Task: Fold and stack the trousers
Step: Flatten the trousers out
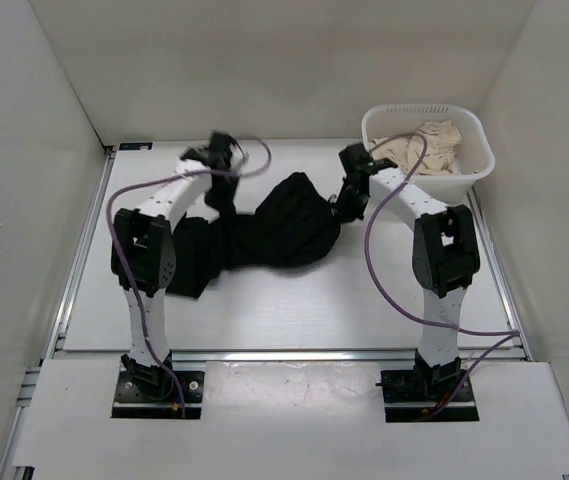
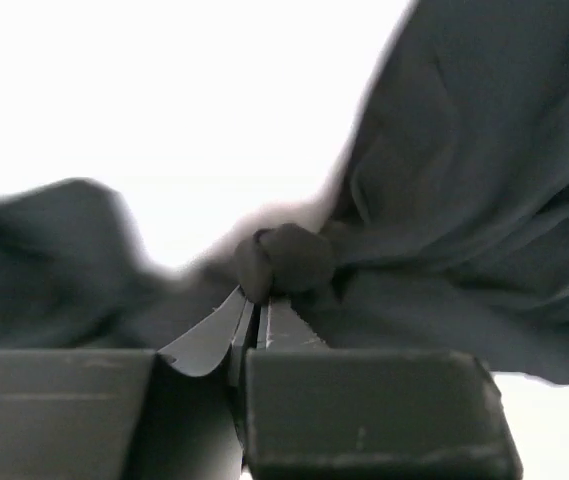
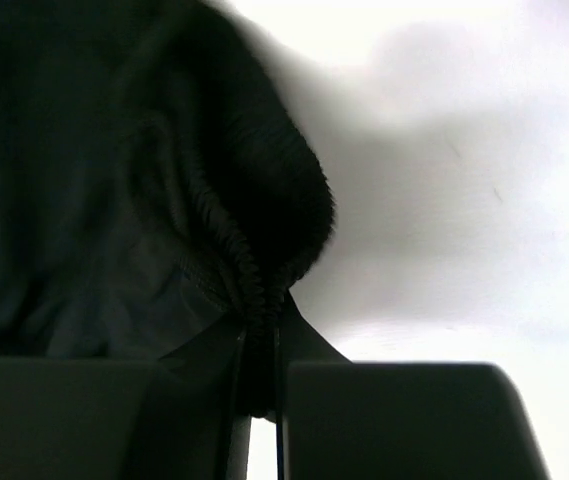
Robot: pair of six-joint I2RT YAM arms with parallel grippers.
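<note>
The black trousers lie bunched in a heap in the middle of the table, one part trailing left under my left arm. My left gripper holds up the heap's left side. In the left wrist view it is shut on a small knot of the trousers, and the cloth spreads up and to the right. My right gripper is at the heap's right edge. In the right wrist view it is shut on the gathered elastic waistband of the trousers.
A white plastic basket stands at the back right corner with beige cloth in it, just behind my right arm. White walls close in the table on three sides. Purple cables loop off both arms.
</note>
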